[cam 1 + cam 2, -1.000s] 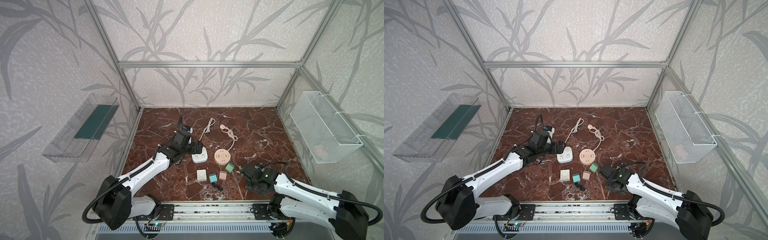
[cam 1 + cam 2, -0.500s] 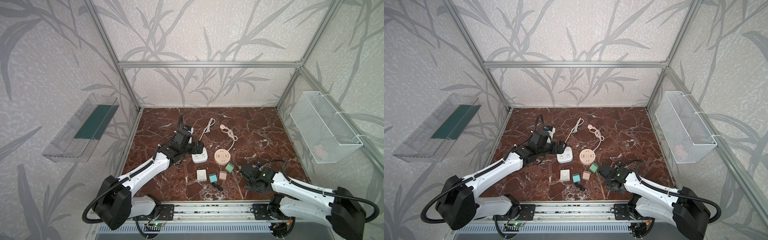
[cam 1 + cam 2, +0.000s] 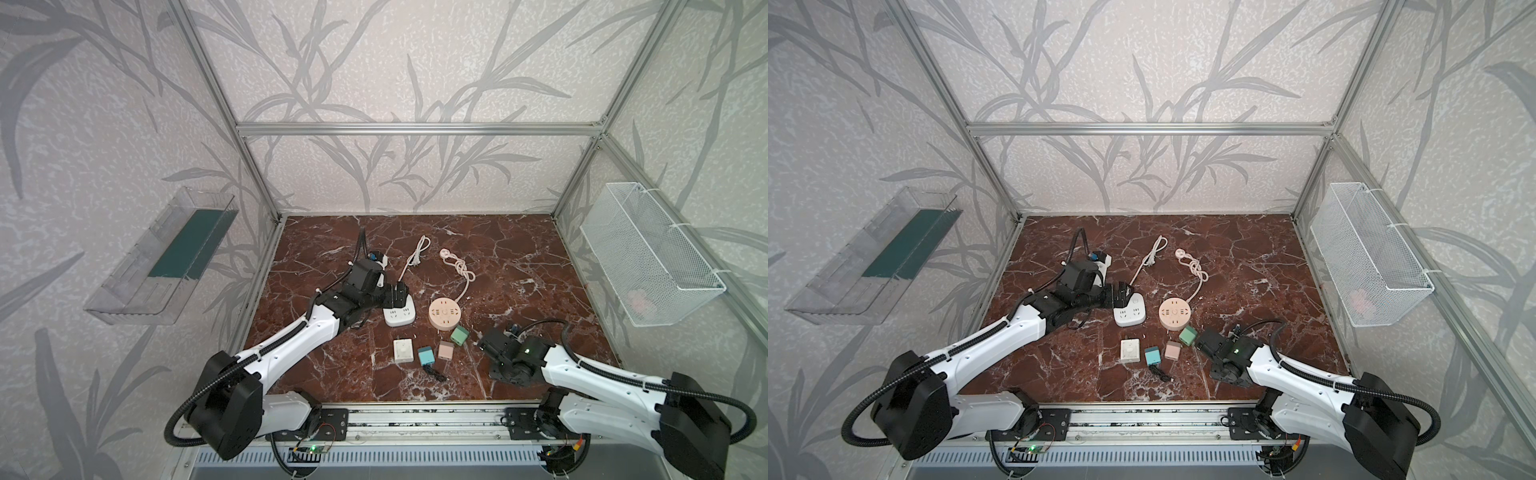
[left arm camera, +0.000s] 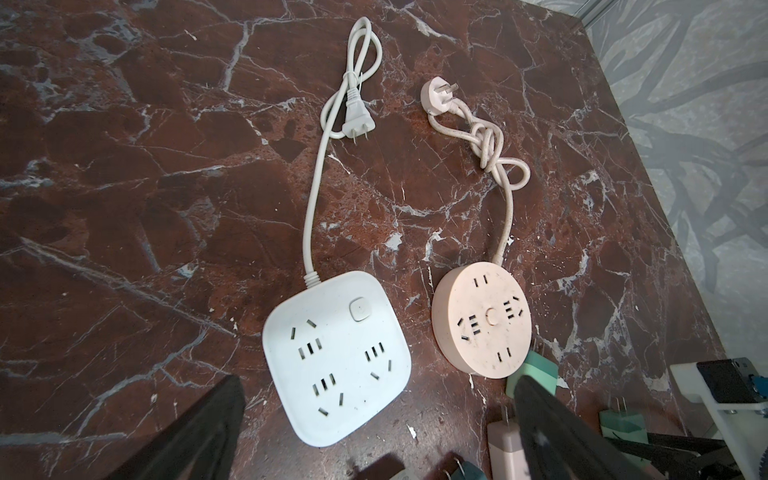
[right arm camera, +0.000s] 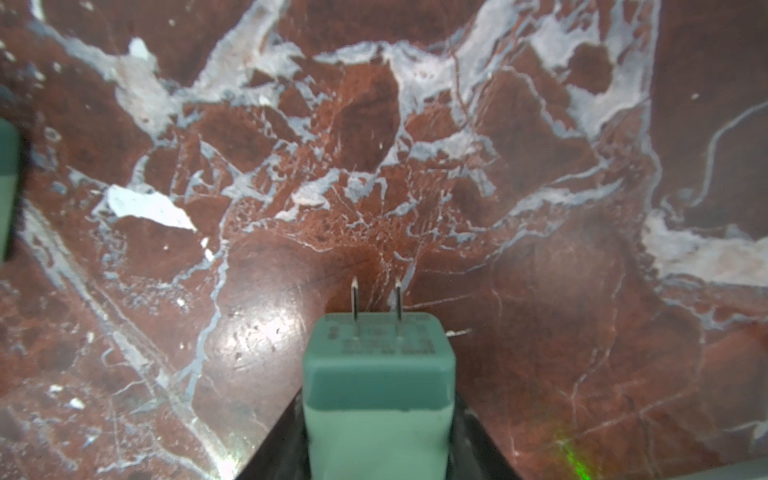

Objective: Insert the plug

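In the right wrist view a green plug [image 5: 378, 395] sits between my right gripper's [image 5: 378, 415] black fingers, which press on both its sides; its two prongs point forward just above the marble floor. In the left wrist view that plug [image 4: 619, 426] shows beside the right arm. The top views hide it under the right gripper [image 3: 484, 343]. My left gripper [image 4: 376, 419] hangs open over the near edge of the white square power strip [image 4: 336, 357], holding nothing. Beside the strip lies a pink round power strip [image 4: 482, 320].
A second green plug [image 3: 459, 335], a pink adapter [image 3: 446, 350], a teal adapter [image 3: 425, 355] and a white adapter [image 3: 403, 350] lie in front of the strips. The strips' cords run toward the back. A wire basket [image 3: 648, 257] hangs on the right wall, a clear shelf [image 3: 162, 253] on the left.
My right gripper has shifted a little to the left, toward the row of adapters. The left arm has stayed still over the white strip.
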`<move>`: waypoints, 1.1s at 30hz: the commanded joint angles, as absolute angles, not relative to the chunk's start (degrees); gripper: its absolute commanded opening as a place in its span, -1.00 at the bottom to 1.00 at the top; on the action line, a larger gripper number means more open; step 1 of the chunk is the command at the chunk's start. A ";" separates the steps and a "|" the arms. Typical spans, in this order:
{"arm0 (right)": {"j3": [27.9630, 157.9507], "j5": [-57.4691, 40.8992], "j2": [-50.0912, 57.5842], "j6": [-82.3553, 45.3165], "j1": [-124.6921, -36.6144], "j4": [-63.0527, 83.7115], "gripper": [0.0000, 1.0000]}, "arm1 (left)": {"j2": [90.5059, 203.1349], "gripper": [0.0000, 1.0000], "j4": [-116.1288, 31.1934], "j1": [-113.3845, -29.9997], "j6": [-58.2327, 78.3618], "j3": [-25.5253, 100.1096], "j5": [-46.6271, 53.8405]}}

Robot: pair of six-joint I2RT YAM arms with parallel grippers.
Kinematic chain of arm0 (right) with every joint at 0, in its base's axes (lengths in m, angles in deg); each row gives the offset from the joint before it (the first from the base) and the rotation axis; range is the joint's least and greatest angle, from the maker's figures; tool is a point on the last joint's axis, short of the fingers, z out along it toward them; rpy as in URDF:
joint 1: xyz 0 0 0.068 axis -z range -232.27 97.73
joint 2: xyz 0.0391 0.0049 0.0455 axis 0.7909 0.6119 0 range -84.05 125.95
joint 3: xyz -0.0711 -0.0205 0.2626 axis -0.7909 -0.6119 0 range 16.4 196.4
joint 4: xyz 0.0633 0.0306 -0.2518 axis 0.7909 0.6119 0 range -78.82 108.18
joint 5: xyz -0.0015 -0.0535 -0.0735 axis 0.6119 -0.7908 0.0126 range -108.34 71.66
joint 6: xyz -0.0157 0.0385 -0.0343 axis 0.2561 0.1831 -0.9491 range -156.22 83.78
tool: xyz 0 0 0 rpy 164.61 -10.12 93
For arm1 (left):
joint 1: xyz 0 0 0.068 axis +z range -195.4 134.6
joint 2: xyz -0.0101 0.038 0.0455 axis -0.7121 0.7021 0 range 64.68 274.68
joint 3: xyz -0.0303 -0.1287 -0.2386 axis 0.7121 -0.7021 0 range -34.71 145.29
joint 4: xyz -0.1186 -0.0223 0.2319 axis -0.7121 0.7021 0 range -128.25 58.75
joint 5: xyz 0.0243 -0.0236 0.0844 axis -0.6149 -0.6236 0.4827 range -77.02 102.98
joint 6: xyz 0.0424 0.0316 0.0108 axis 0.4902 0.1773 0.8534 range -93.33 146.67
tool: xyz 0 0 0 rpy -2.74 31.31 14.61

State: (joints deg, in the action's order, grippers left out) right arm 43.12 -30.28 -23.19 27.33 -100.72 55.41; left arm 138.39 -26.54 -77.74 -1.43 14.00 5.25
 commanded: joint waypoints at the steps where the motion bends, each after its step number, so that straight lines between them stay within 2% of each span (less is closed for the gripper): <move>1: 43.09 -30.81 -23.16 25.79 -101.13 55.75 -0.28 | 138.77 0.95 -26.80 -78.09 -1.54 13.63 4.36; 3: 43.98 -31.06 -23.23 24.31 -101.11 56.04 -0.52 | 138.77 0.91 -26.45 -78.19 -1.51 13.88 3.65; 4: 45.07 -31.09 -23.32 23.00 -101.14 56.33 -0.87 | 138.85 0.87 -25.84 -78.16 -1.49 14.31 2.75; 5: 45.98 -30.92 -23.47 21.28 -101.14 56.58 -1.00 | 139.06 0.84 -25.10 -78.19 -1.35 14.74 1.47; 11: 55.64 -24.18 -24.06 2.58 -101.18 55.08 -1.00 | 140.13 0.70 -14.38 -82.02 -1.18 20.12 -5.76; 18: 63.43 -16.67 -21.81 -11.68 -101.37 49.64 -1.00 | 139.29 0.68 -15.76 -89.67 -6.38 20.85 -9.32; 22: 66.04 -16.02 -20.92 -14.67 -101.49 47.93 -1.00 | 138.82 0.59 -18.67 -90.67 -9.55 19.43 -9.61; 33: 67.55 -16.21 -21.31 -17.10 -104.51 42.93 -1.00 | 138.21 0.53 -28.05 -90.84 -15.71 15.86 -14.69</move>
